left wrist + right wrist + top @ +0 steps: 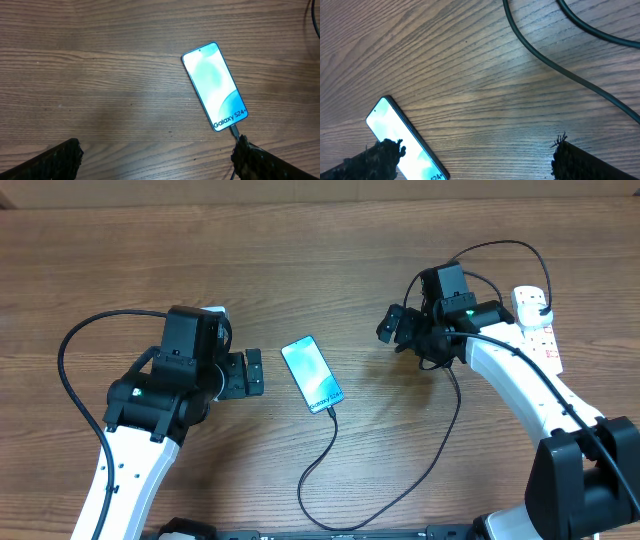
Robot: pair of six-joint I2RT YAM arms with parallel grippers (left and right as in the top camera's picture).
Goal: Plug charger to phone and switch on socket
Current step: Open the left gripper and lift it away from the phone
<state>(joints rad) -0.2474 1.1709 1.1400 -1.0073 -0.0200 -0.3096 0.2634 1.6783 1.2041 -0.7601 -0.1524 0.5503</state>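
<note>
The phone (312, 374) lies face up in the middle of the table, its light-blue screen lit. The charger's connector tip sits in the phone's near end. The thin black cable (330, 442) loops toward the front edge and back up to the right. The white socket (538, 335) lies at the far right, with a black plug (541, 308) in it. My left gripper (250, 372) is open and empty, just left of the phone (215, 85). My right gripper (395, 325) is open and empty, to the right of the phone (405, 142).
The wooden table (300, 260) carries nothing else. Black cables (545, 62) cross the wood ahead of the right gripper. A black arm cable (65, 370) arcs at the left. The charger cable (233, 131) runs well below the left gripper's right finger.
</note>
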